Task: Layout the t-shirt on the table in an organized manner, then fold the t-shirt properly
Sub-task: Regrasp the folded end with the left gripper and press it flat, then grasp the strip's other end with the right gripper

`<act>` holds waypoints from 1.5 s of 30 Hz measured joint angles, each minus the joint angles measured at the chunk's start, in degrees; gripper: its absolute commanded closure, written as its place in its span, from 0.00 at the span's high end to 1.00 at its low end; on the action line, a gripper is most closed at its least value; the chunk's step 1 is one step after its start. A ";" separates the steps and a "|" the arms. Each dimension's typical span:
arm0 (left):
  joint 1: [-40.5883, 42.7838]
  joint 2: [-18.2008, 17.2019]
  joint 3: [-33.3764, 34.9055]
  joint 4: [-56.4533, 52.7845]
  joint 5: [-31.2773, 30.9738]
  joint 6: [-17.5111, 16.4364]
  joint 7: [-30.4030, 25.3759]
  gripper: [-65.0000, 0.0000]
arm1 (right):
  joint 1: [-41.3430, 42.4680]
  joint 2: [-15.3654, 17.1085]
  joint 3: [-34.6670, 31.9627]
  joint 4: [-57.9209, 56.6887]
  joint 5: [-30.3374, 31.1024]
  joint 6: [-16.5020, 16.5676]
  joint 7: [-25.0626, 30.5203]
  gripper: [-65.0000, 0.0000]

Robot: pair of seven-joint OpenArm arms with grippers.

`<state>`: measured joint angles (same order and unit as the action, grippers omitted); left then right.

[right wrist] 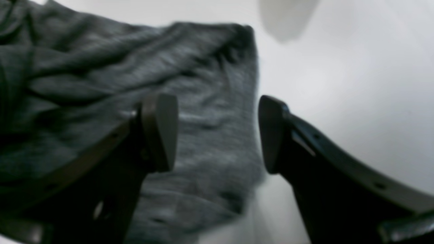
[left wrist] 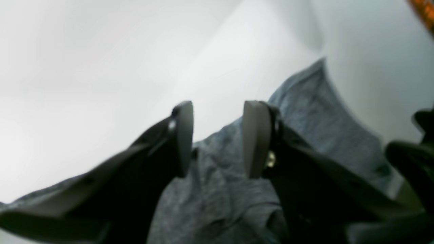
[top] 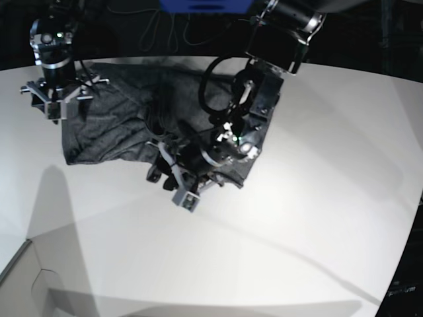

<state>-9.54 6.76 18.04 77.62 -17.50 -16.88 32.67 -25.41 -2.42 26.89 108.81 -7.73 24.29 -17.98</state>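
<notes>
T-shirt (top: 125,119) lies rumpled on the table (top: 317,198), toward its far edge and nearer the far-left corner than the right; folds bunch through the middle, so layout is not finished.

Left gripper (left wrist: 217,139): jaws parted, nothing between them, hovering at the shirt's near hem (left wrist: 220,189), white tabletop beyond.

Right gripper (right wrist: 217,132): jaws spread wide, empty, poised above the shirt's side edge (right wrist: 210,101) near the far-left corner of the table.

Step in hand, by my reading: the spreading stage, folding not begun. Next move likely calls for both grippers to drop onto an edge each, pinch only 1 layer, then draw apart to flatten wrinkles.
</notes>
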 measured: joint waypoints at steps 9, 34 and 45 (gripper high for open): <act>1.22 -7.96 0.26 1.14 -7.63 0.39 -2.36 0.37 | 0.59 0.07 4.68 -0.07 0.00 -0.11 -0.17 0.63; 7.45 -14.05 -20.26 -6.58 -9.16 -0.87 -5.68 0.37 | 8.02 0.17 5.44 -9.70 3.76 6.14 -7.56 0.73; 10.54 -14.10 -20.20 -1.38 -8.50 -0.11 -3.61 0.37 | 13.49 0.02 1.62 -13.77 3.74 6.38 -7.87 0.73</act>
<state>0.99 -7.33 -2.15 76.25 -26.00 -16.99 29.06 -11.92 -2.39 28.51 95.04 -3.99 30.68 -25.85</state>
